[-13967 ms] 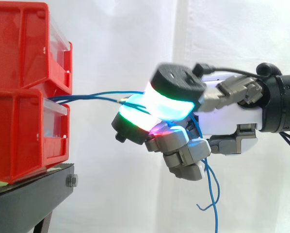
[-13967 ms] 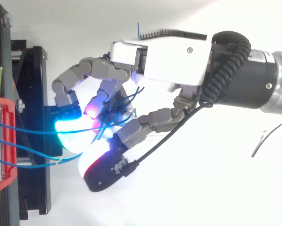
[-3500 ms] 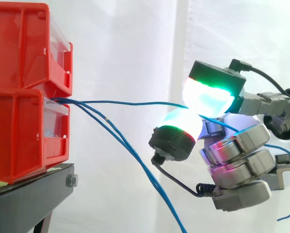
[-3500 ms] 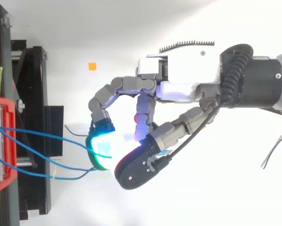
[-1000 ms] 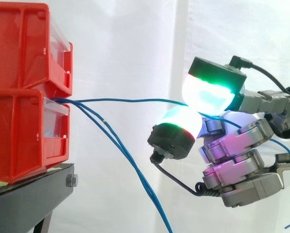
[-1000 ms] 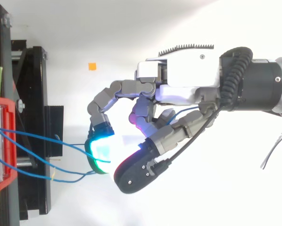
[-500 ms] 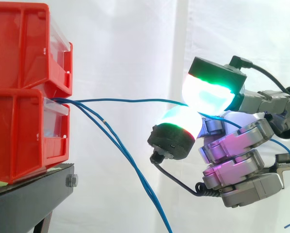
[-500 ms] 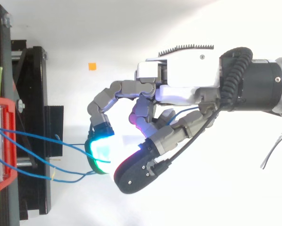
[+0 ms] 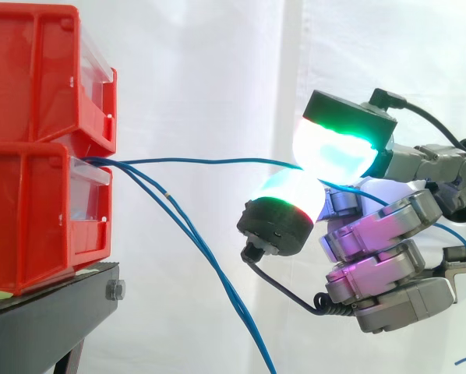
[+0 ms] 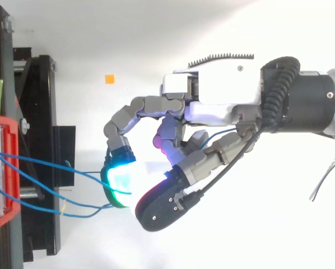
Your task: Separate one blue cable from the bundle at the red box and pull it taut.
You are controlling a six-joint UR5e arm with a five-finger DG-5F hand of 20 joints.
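Observation:
Two stacked red bins (image 9: pixel 38 156) stand at the left on a black stand (image 9: pixel 54 312). Blue cables come out between them. One blue cable (image 9: pixel 202 161) runs nearly level from the bins to the hand (image 9: pixel 381 249), pinched between two glowing green-white fingertips (image 9: pixel 334 148). The other blue cables (image 9: pixel 210 261) sag down and away below it. From above, the pinched cable (image 10: pixel 61 164) leaves the red box (image 10: pixel 0 174) and runs on past the cyan pad of the hand (image 10: pixel 223 98), whose other fingers are curled.
The black stand (image 10: pixel 38 112) juts out to the right of the bins. A small orange marker (image 10: pixel 109 79) lies on the white floor. A white curtain hangs behind. A thin dark wire (image 10: pixel 324 176) lies at the right edge.
Since 14 s ago the hand has drawn back to the right from the bins, keeping one blue cable while the others dropped free. Over the last second nothing has visibly moved.

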